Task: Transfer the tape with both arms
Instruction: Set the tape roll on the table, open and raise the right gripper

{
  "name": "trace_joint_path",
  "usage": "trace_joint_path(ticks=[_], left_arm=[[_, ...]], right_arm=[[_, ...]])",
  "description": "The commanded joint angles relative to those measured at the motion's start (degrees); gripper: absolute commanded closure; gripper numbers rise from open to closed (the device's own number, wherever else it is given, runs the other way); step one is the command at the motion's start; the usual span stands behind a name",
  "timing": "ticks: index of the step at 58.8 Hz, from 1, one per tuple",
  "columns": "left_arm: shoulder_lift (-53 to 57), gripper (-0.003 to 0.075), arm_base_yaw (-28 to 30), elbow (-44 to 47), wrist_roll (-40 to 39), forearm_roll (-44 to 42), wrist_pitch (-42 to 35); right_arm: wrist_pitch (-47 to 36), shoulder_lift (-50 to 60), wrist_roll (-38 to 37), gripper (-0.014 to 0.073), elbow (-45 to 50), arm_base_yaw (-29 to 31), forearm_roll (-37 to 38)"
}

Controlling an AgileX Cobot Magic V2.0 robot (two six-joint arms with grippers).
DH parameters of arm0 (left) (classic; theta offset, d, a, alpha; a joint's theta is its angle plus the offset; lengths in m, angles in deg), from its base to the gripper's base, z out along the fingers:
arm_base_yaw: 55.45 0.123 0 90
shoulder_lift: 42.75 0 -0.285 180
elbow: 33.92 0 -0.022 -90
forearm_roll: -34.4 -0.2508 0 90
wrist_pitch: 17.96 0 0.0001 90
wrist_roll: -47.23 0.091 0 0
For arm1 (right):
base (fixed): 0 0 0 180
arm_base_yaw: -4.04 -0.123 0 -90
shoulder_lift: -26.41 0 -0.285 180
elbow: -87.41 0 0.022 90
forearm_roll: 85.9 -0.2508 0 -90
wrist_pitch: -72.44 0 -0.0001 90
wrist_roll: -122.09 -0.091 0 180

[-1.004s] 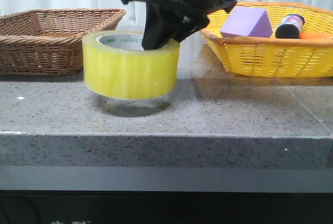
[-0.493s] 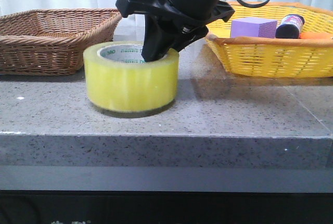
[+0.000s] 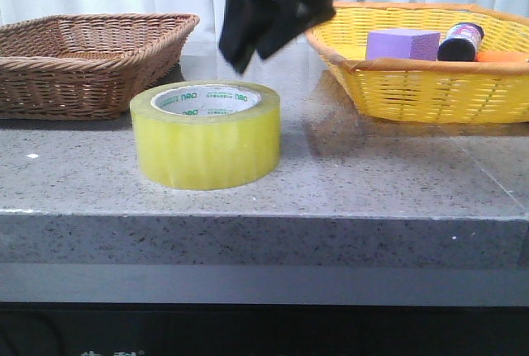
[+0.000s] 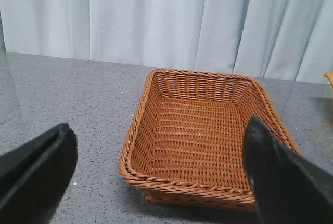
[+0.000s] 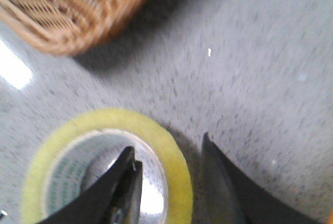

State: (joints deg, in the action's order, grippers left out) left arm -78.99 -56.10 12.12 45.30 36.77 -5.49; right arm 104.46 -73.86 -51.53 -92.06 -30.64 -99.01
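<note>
Currently the tape (image 3: 206, 134) lies flat on the grey stone table (image 3: 372, 182), core hole facing up, between the brown basket (image 3: 83, 63) and the yellow basket (image 3: 430, 83), touching neither.

Right gripper (image 3: 252, 38) hangs above the roll's far rim, clear of it. In the right wrist view the fingers (image 5: 218, 187) stand moderately apart, one over the core hole, the other outside the rim; nothing between them. Left gripper (image 4: 156, 174): wide apart, holding nothing, looking down on the brown basket from its own wrist view; not seen in the front view.

Handling, judged:
- Roll looks stiff and fairly dense; should keep its shape under a pinch and not crush.
- Outer wrap is glossy film, likely slippery. White inner core (image 3: 207, 100) looks like card, probably better friction.
- Best hold: across the wall, one finger inside the core, one on the outer face. For a handover the second arm would need the opposite side of the wall left free.
- Held by one side only, it may tilt or swing.

Containers:
- Brown basket: wicker, shallow; no contents visible in the left wrist view.
- Yellow basket: holds a purple block (image 3: 402, 44), a dark bottle (image 3: 461, 40) lying against it, and something orange (image 3: 502, 56) at the far right, only partly seen.
</note>
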Motion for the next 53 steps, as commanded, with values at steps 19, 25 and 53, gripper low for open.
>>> trace_joint_path(ticks=[19, 25, 53], left_arm=[[-0.58, 0.0083, 0.14, -2.04, -0.70, 0.47, -4.63], [-0.58, 0.0083, 0.14, -2.04, -0.70, 0.47, -4.63], [-0.58, 0.0083, 0.14, -2.04, -0.70, 0.47, -4.52]], right_arm=[[-5.01, 5.87, 0.13, 0.0694, -2.08, -0.15, -0.68], [-5.71, 6.97, 0.13, 0.0714, -2.08, 1.16, -0.68], [-7.34, 28.28, 0.09, 0.0714, 12.81, 27.47, -1.15]])
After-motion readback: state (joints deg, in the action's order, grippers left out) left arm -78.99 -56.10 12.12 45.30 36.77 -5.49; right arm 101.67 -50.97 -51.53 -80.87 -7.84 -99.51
